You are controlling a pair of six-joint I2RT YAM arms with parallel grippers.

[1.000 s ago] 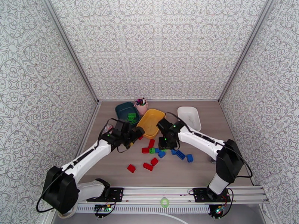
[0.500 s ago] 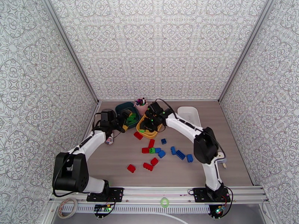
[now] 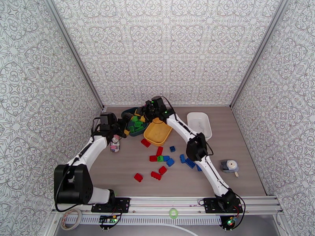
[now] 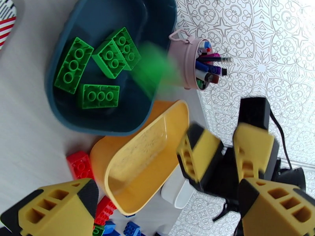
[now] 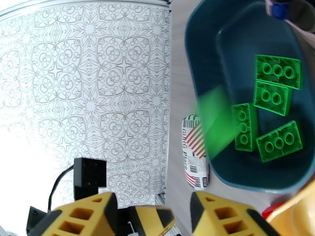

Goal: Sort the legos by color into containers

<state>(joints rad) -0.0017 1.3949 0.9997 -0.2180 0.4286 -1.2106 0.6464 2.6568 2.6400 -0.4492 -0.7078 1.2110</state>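
My right pincer (image 3: 141,114) hangs released over the teal tray (image 5: 201,44), a blurred green brick (image 5: 214,122) below. My left pincer (image 3: 128,129), beside that tray, is released too.

Left tool (image 3: 125,129) and right tool (image 3: 139,115) crowd above teal tray (image 4: 110,128); pen cup (image 4: 189,63), yellow tray (image 3: 157,132) flank it. Tape dispenser right of white tray (image 3: 199,122).
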